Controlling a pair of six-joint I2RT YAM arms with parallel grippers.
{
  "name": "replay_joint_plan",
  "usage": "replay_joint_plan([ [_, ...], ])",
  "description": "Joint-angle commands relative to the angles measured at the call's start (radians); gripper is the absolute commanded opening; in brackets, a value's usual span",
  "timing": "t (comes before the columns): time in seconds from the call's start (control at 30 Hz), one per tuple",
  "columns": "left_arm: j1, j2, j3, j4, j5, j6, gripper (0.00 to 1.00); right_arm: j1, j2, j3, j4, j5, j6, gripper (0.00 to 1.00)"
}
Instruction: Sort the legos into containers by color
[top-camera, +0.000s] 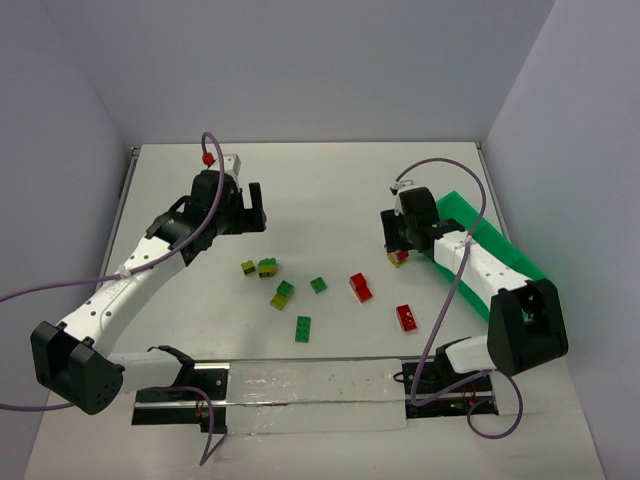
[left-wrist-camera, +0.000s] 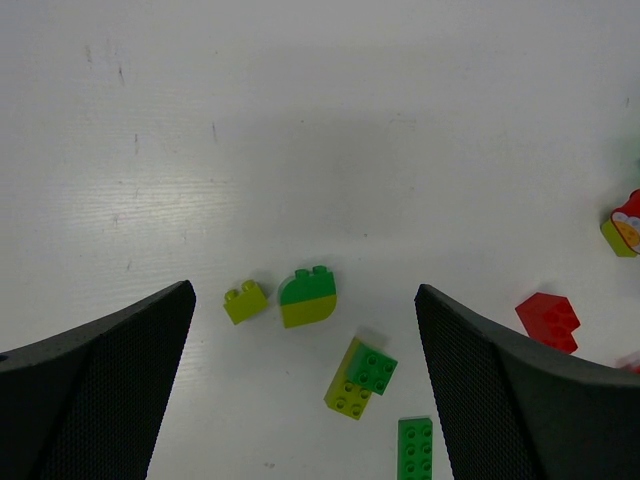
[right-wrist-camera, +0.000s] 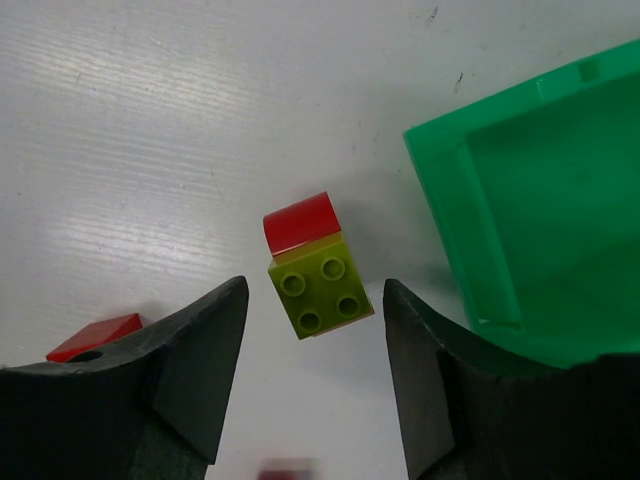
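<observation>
My right gripper (top-camera: 396, 243) (right-wrist-camera: 315, 300) is open, its fingers either side of a red and yellow-green stacked brick (top-camera: 399, 258) (right-wrist-camera: 320, 285) without touching it, just left of the green tray (top-camera: 505, 255) (right-wrist-camera: 540, 200). My left gripper (top-camera: 256, 208) (left-wrist-camera: 303, 320) is open and empty, held above the table behind the loose bricks. Below it lie a small yellow-green brick (left-wrist-camera: 245, 301), a rounded green and yellow-green brick (left-wrist-camera: 307, 297), a yellow-green brick with a green one on it (left-wrist-camera: 358, 380) and a long green brick (left-wrist-camera: 415, 448). Two red bricks (top-camera: 360, 287) (top-camera: 406, 317) lie mid-table.
A small green brick (top-camera: 318, 285) lies between the green group and the red ones. The right arm lies over most of the tray, hiding its compartments. A white strip (top-camera: 300, 390) runs along the near edge between the arm bases. Walls enclose the table.
</observation>
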Motion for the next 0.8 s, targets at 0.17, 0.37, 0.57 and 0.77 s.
replay_joint_plan([
  [0.17, -0.006, -0.017, 0.009, -0.007, -0.036, 0.019, 0.99, -0.006, 0.018, 0.006, 0.056, 0.005, -0.006, 0.56],
  [0.37, -0.008, -0.021, 0.005, -0.008, -0.039, 0.019, 0.99, -0.006, 0.035, 0.011, 0.042, 0.013, -0.015, 0.60],
  [0.57, -0.009, -0.018, 0.009, -0.011, -0.040, 0.018, 0.99, -0.006, 0.039, 0.007, 0.040, 0.009, -0.015, 0.54],
  [0.77, -0.012, -0.022, 0.005, -0.015, -0.044, 0.015, 0.99, -0.006, 0.053, 0.002, 0.037, 0.004, -0.016, 0.52],
])
